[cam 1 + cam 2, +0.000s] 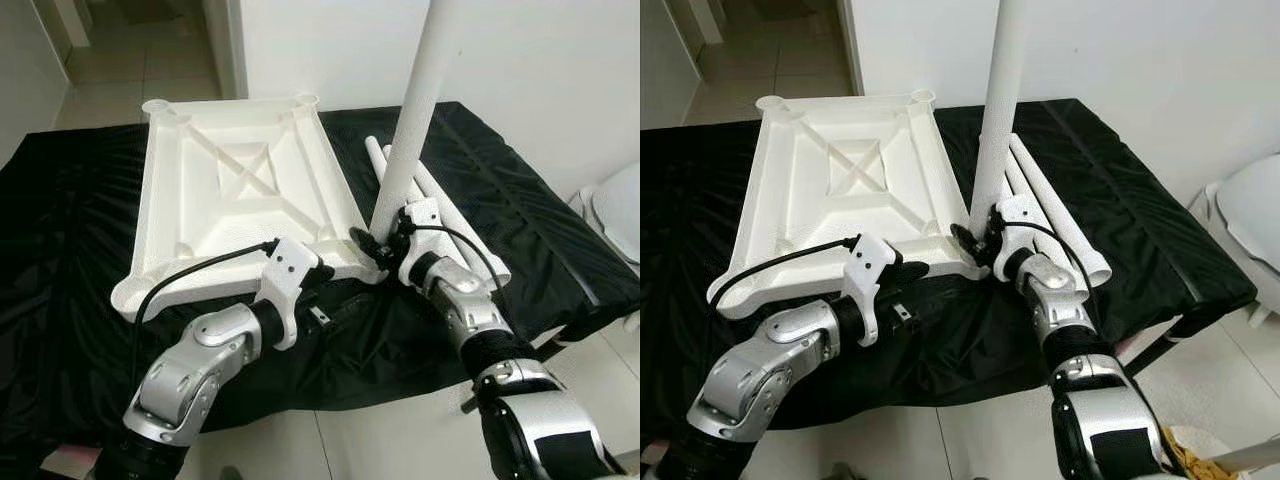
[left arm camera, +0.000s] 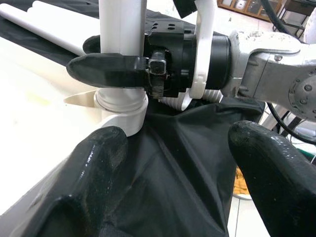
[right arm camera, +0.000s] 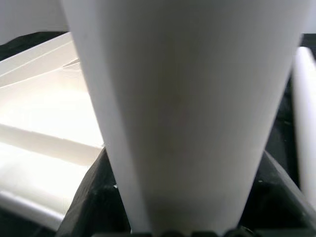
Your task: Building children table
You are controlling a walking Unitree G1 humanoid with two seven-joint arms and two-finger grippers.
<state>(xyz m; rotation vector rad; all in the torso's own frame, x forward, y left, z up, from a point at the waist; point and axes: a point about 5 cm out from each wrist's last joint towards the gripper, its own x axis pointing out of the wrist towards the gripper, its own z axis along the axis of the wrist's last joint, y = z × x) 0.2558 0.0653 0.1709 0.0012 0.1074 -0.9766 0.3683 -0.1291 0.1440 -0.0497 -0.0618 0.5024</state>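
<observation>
The inverted white tabletop (image 1: 240,200) lies on black cloth (image 1: 70,260). The right gripper (image 2: 123,69) clamps one upright leg (image 1: 410,120) in the corner socket at 4 o'clock. The left gripper (image 2: 173,168) gapes empty beside it. Spare legs (image 1: 1050,215) await fitting.

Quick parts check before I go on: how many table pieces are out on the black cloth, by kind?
White plastic tabletop, lying upside down: 1
White tubular leg standing in the corner socket, held by the right pincer: 1
White tubular legs lying loose on the cloth: 3
Total: 5
</observation>
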